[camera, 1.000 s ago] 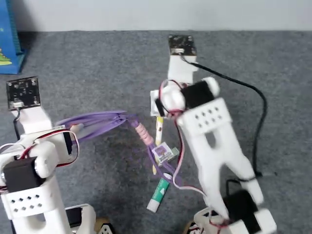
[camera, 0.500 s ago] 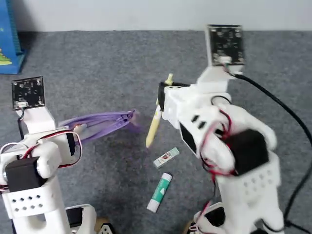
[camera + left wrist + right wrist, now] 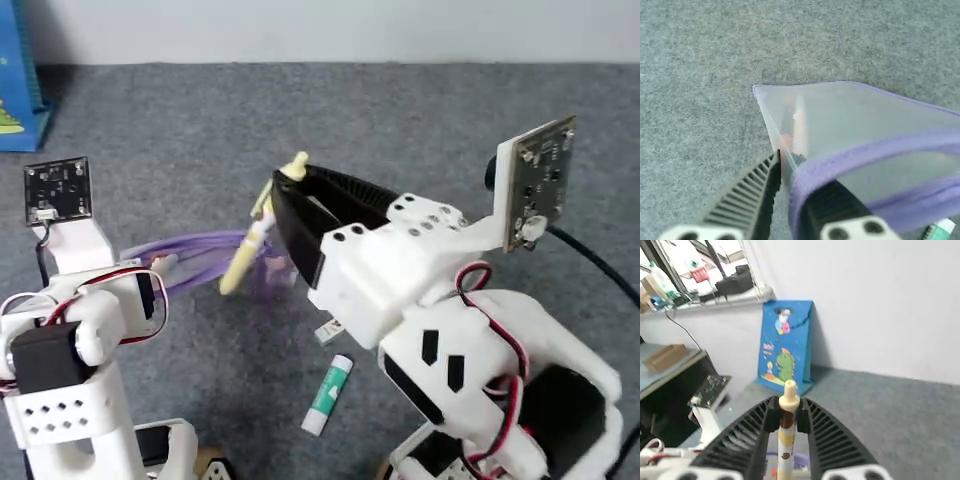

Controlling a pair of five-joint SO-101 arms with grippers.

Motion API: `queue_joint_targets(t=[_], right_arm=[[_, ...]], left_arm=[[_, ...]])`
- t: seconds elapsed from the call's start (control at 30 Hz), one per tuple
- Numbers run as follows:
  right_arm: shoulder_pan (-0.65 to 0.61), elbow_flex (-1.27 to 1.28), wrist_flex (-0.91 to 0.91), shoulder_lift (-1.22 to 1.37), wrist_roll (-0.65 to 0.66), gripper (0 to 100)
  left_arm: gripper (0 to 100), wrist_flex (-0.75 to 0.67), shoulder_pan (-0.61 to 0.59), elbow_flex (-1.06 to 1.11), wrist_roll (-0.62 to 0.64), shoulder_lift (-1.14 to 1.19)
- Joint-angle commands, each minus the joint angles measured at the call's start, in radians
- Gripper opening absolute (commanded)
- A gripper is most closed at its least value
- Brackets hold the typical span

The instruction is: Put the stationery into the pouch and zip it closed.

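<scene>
Yellow pen [image 3: 248,245] in right end effector [image 3: 285,180] over purple pouch [image 3: 190,255]; glue stick [image 3: 328,393] on carpet [image 3: 180,130].

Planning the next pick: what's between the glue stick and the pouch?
High view: grey carpet, plus a small eraser peeking from under the right arm, near the glue stick. The pouch lies beyond.

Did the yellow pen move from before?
Yes. The right gripper carried the pen mostly upward, with the glue stick lying still on the carpet.
</scene>
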Motion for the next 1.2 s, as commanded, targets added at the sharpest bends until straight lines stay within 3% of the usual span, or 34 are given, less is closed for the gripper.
queue_joint_targets(t=[0.0, 0.37, 0.67, 0.8, 1.0, 1.17], right_arm=[[-0.012, 0.066, -0.143, -0.018, -0.005, 0.8], [-0.015, 0.522, -0.588, -0.105, 0.063, 0.8], [-0.016, 0.766, -0.746, -0.139, 0.091, 0.8], [-0.077, 0.815, -0.733, -0.137, 0.143, 3.2], [-0.13, 0.792, -0.662, -0.148, 0.186, 22.7], [-0.099, 0.644, -0.435, -0.137, 0.176, 18.4]], left_arm=[[1, 0.005, 0.006, -0.056, 0.008, 0.0], [1, 0.006, 0.0, -0.056, 0.006, 0.0], [1, 0.006, 0.002, -0.056, 0.006, -0.002], [1, 0.006, 0.003, -0.056, 0.006, -0.003], [1, 0.006, 0.0, -0.056, 0.006, -0.003], [1, 0.006, 0.0, -0.056, 0.006, -0.006]])
